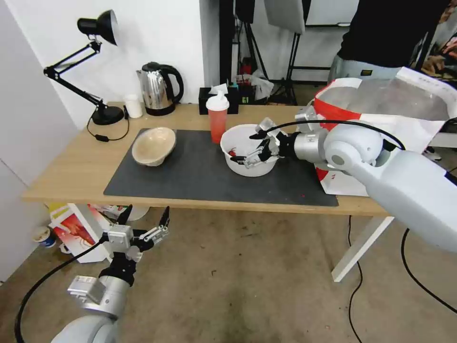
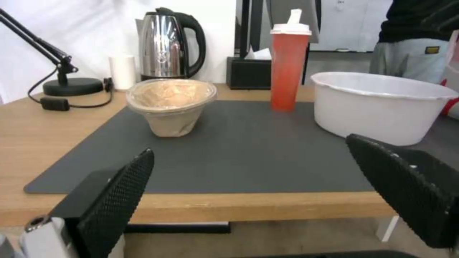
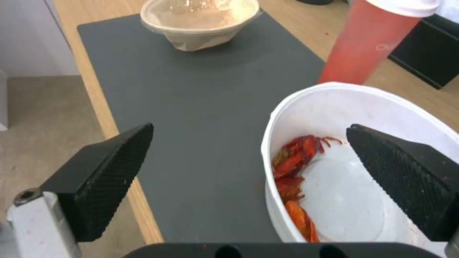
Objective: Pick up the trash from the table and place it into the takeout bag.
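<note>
The big white bowl (image 1: 253,167) sits on the dark mat (image 1: 190,176) of the table (image 1: 71,166), with red crayfish scraps (image 3: 294,161) inside. My right gripper (image 1: 243,148) is open over its rim: one finger (image 3: 406,179) is above the inside, the other (image 3: 110,179) outside over the mat. Just behind the bowl stands the red cup (image 1: 218,119) with its white lid. The beige pulp bowl (image 1: 153,145) rests tilted at the mat's left. The takeout bag (image 1: 381,97) stands open at the table's right end, partly behind my right arm. My left gripper (image 1: 145,221) is held open in front of the table's front edge, a little above the height of its top.
A black desk lamp (image 1: 95,62), a steel kettle (image 1: 159,88), a small white cup (image 1: 134,105) and a black tissue box (image 1: 209,102) line the table's back. A red-and-white box (image 1: 76,228) sits on the floor under the left end. A person stands behind the bag.
</note>
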### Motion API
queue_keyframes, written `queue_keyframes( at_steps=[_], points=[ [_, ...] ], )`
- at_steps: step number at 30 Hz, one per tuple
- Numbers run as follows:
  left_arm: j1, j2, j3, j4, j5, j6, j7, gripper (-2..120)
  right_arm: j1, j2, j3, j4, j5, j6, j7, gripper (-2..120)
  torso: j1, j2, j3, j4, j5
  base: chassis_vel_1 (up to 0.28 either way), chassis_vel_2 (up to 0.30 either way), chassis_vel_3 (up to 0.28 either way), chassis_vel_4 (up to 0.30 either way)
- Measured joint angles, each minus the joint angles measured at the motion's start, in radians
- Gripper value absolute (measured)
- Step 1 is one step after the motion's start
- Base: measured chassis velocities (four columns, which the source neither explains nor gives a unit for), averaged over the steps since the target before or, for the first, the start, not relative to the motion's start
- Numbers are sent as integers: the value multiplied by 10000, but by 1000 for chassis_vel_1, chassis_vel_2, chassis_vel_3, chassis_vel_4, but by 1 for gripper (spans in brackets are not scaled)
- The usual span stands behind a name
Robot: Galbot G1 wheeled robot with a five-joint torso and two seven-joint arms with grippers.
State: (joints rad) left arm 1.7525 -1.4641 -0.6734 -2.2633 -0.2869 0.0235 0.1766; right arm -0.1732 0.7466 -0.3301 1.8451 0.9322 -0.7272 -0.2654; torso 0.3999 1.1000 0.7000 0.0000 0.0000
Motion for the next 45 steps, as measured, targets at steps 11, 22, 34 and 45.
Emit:
queue_keyframes(
  at_steps=[11,22,34,45],
  points=[
    [-31,-40,-5,0,24,-5,-8,100,418,190,-512,-430,-228,29,-94,100,1,0,0,-1,-1,0,0,0,0],
    [-123,-120,57,126,104,-8,-25,100,941,570,-1103,-1160,-452,41,-203,100,1,0,0,0,0,0,0,0,0],
    [-165,-150,77,147,105,-10,-29,100,1251,825,-1583,-1551,-631,49,-221,100,1,0,0,0,-1,0,0,0,0],
    [-115,-109,92,61,96,-32,-29,100,1444,916,-1905,-1955,-973,50,-311,100,1,-1,-1,0,-1,0,0,0,0]
  ],
)
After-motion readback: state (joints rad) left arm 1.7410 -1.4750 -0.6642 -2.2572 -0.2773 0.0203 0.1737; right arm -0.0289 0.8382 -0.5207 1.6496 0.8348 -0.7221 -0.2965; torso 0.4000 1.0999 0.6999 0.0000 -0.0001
